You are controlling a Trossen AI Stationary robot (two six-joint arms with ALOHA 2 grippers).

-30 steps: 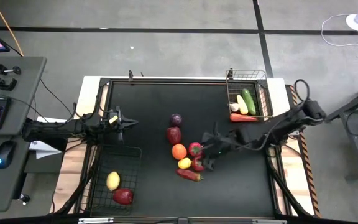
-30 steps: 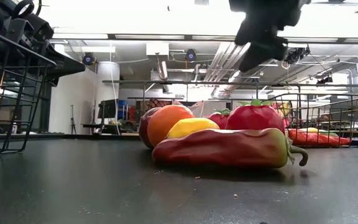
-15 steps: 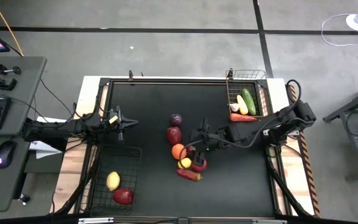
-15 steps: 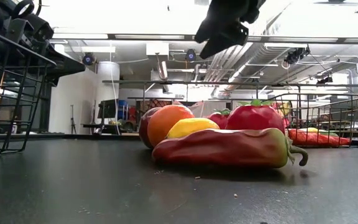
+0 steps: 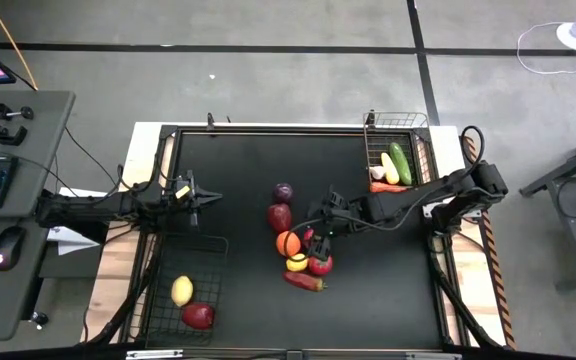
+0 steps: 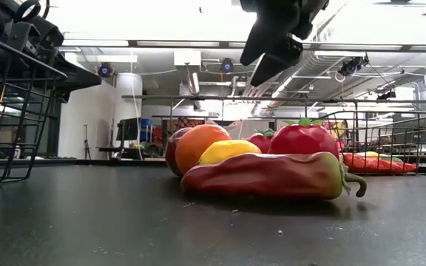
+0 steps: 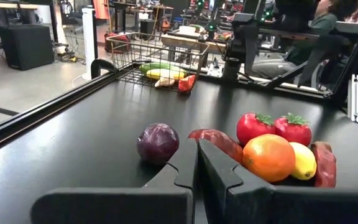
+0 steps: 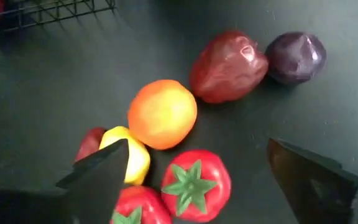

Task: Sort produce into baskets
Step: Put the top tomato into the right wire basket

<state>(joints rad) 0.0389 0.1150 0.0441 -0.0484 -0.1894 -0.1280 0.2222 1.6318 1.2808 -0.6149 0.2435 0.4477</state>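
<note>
Seen level from the near edge of the matte black counter (image 6: 124, 222), a long, glossy dark-red pepper (image 6: 265, 177) lies foremost, its green stem curled at one end. Behind it cluster one smooth orange (image 6: 202, 145), one yellow lemon (image 6: 228, 151) and two red tomatoes (image 6: 305, 139) with green star-shaped calyxes; one is largely hidden by the other. A wrinkled dark-red fruit (image 5: 280, 216) and a round purple one (image 5: 283, 192) lie beyond, making seven loose pieces.

The right claw (image 5: 320, 225) hangs above this cluster, its fingers spread wide and holding nothing. The left claw (image 5: 200, 198) waits well apart at the counter's left side, fingers pressed together.

Two wire-mesh baskets: the dark one (image 5: 148, 290), at the near left, holds a lemon and a red fruit; the lighter one (image 5: 418, 125), at the far right, holds a green cucumber, a pale corn cob, a carrot and one pale piece too small to tell.
</note>
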